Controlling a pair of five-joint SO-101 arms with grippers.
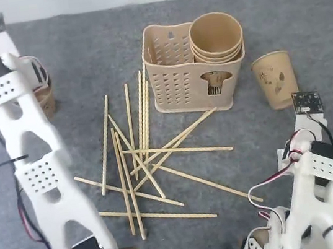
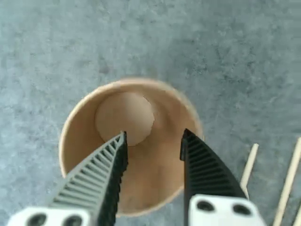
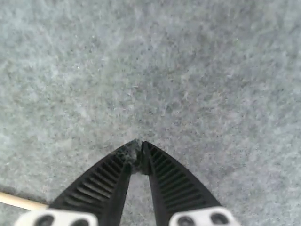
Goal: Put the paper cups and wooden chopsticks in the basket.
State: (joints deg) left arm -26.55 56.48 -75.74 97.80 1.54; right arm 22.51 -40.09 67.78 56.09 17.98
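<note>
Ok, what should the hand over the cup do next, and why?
Probably slide the left hand sideways until the rim of the paper cup sits between its open fingers: both fingertips now hover over its mouth, so closing would catch nothing.

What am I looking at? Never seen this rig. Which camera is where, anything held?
Two white robots, left arm and right arm, at a grey mat. The high view looks down on both; the other pictures come from a camera on each wrist. On the mat: a basket holding stacked paper cups, a cup on its side beside it, scattered wooden chopsticks, an upright cup. The left gripper hangs open over that cup; the right gripper is shut over bare mat. Nothing is held.
</note>
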